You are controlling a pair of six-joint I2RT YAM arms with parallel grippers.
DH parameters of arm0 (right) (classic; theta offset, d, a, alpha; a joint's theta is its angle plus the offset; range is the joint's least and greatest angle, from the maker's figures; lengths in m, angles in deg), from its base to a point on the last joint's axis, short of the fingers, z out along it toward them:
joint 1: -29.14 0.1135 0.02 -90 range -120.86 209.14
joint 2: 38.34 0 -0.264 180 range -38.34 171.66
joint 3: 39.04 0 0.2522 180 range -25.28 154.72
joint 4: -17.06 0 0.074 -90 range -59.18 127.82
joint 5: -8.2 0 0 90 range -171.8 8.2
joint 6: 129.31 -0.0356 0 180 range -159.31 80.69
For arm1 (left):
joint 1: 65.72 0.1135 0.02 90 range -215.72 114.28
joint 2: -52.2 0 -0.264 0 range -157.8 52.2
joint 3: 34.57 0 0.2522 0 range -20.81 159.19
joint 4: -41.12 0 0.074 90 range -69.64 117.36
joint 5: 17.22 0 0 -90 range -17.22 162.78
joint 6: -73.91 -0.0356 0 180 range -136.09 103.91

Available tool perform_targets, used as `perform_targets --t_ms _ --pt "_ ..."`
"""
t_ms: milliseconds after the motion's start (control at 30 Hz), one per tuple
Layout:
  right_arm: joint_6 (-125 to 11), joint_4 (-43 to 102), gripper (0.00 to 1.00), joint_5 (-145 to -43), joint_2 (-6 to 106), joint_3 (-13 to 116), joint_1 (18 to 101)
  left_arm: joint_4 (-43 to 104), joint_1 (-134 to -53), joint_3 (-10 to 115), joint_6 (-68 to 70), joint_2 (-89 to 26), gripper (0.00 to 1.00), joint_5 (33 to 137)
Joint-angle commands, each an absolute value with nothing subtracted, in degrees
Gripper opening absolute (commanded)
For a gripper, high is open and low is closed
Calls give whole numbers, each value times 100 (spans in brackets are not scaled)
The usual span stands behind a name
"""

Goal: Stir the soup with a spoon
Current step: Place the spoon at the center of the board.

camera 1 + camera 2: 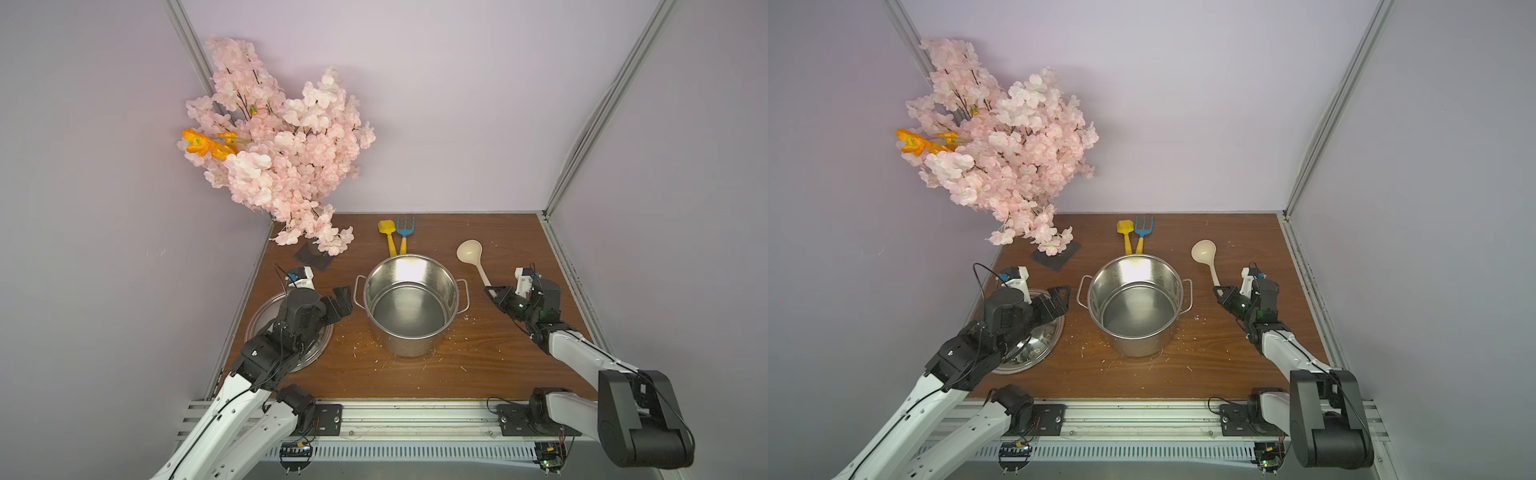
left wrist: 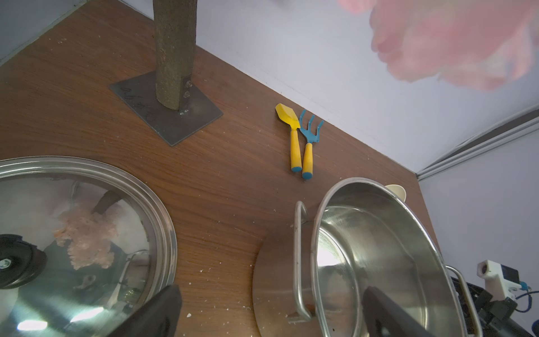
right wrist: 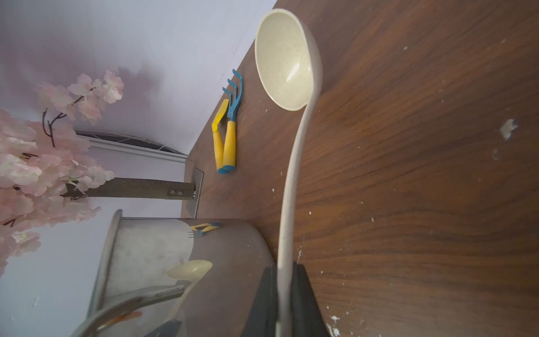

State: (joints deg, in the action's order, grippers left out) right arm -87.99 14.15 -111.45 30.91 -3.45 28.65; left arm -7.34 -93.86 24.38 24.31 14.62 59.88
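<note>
A stainless-steel stockpot [image 1: 415,332] stands mid-table, its inside bare and shiny; no soup shows. To its right lies the cream spoon [image 1: 469,251], a ladle with its bowl facing up and pointing to the back wall. My right gripper [image 1: 494,291] is shut on the near end of its handle; the right wrist view shows the spoon [image 3: 287,58] handle clamped between both fingers of that gripper [image 3: 284,271]. My left gripper [image 1: 343,301] stands open beside the pot's left loop handle [image 2: 297,262], holding nothing. In the left wrist view that gripper [image 2: 271,294] spans handle and rim.
A steel lid [image 1: 316,345] lies under my left arm. A yellow toy shovel [image 1: 386,232] and blue rake [image 1: 405,228] lie behind the pot. A pink blossom tree [image 1: 282,158] on a metal base [image 1: 316,262] fills the back left corner. Walls close three sides.
</note>
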Motion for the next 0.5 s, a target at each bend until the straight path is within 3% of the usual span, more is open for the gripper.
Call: perform_targets --t_ms 0,133,233,367,433,467 --pt "-8595 1018 4 -11039 3334 -467 2866 -727 -9367 2399 2306 1393 99 5796" --pt "-8381 1107 20 -10877 3694 -554 2879 -744 -9365 2344 2272 1415 99 5628" --pt "-8155 1450 41 -10718 3898 -446 2886 -740 -9367 2214 2353 1559 99 5435" --pt "-7825 1843 62 -10470 3891 -268 2897 -736 -9367 2161 2403 1608 99 5099" --pt "-7659 2073 76 -10326 3788 -147 2897 -736 -9367 2197 2365 1494 99 4944" --pt "-7582 2169 88 -10243 3720 -75 2897 -728 -9367 2214 2327 1428 99 4870"
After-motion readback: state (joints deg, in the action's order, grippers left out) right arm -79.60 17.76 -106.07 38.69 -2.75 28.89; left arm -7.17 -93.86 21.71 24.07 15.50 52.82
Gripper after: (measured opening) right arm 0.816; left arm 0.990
